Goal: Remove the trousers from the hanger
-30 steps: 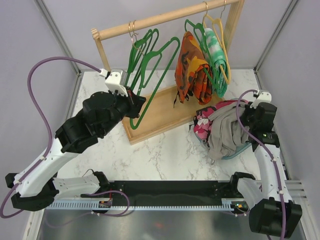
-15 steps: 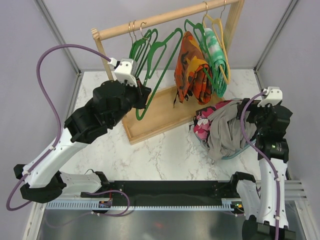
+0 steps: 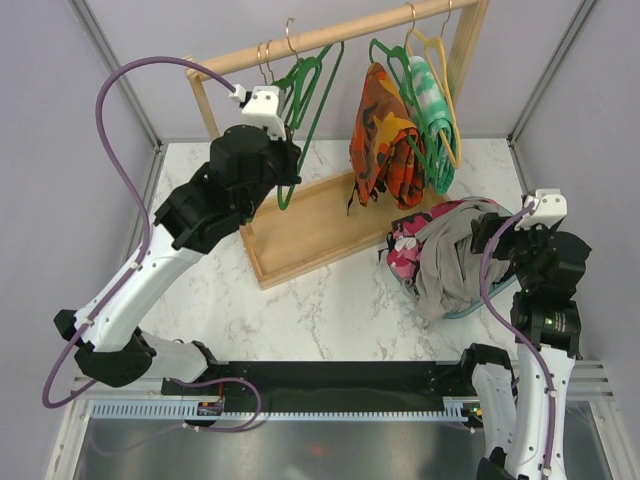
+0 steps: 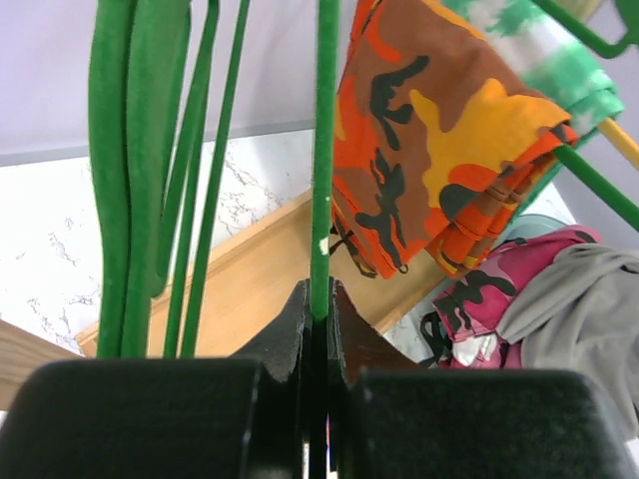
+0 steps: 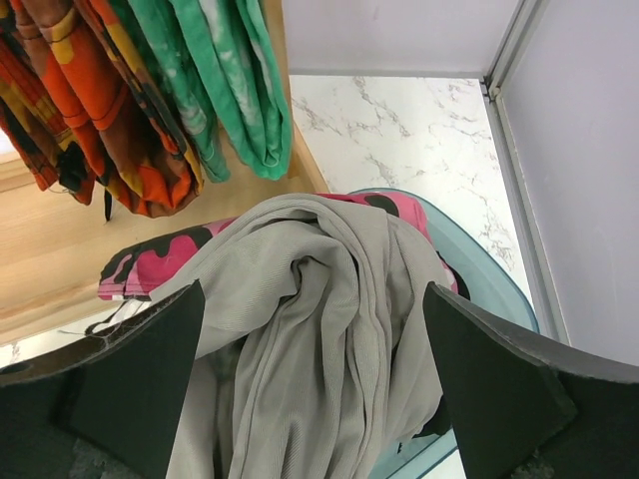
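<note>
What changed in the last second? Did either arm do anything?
The left gripper, shut on an empty green plastic hanger, carried it mostly level, high above the wooden tray, back towards the wooden rail. The right gripper opened and drew back from the crumpled grey trousers. The orange camouflage trousers and green-white trousers hang as before.

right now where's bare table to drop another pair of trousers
Widest free patch: the marble between the wooden rack base, the black rail and the trouser heap. A smaller one sits in the back right corner behind that heap. Crowded: the heap itself and under the hanging trousers.
</note>
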{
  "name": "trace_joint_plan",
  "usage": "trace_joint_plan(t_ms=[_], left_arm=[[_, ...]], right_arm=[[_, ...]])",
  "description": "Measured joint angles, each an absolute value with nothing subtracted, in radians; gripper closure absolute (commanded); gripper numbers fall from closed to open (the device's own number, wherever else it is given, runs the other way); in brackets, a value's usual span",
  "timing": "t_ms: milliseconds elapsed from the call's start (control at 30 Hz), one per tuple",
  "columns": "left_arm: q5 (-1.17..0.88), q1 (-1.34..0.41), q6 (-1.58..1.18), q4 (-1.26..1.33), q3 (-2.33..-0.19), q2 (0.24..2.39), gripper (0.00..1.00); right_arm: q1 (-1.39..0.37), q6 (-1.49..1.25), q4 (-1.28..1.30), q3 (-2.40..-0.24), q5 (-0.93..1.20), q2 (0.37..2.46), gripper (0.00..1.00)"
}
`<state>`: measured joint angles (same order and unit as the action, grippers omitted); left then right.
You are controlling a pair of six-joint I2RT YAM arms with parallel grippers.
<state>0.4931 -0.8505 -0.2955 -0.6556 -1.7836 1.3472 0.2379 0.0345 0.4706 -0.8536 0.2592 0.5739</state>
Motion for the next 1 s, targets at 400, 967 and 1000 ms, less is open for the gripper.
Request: trace_joint_plan(t_ms=[400,967,1000], left_arm=[[0.408,-0.791,-0.313,-0.632,-1.7,1.352,0.98],[0.255,-0.788,-0.413,-0.629,-1.646,1.129,0.08],[0.243,-0.788,-0.415,-0.63,-1.646,1.111,0.07]], right_arm=[[0.238,0.034,0.496,-0.854,0.263,0.531,0.02],[0.239,-0.043,0.54,-0.948,0.084,0.524,0.02],[0.239,-0.051,0.54,-0.953,0.051,0.524,0.02]])
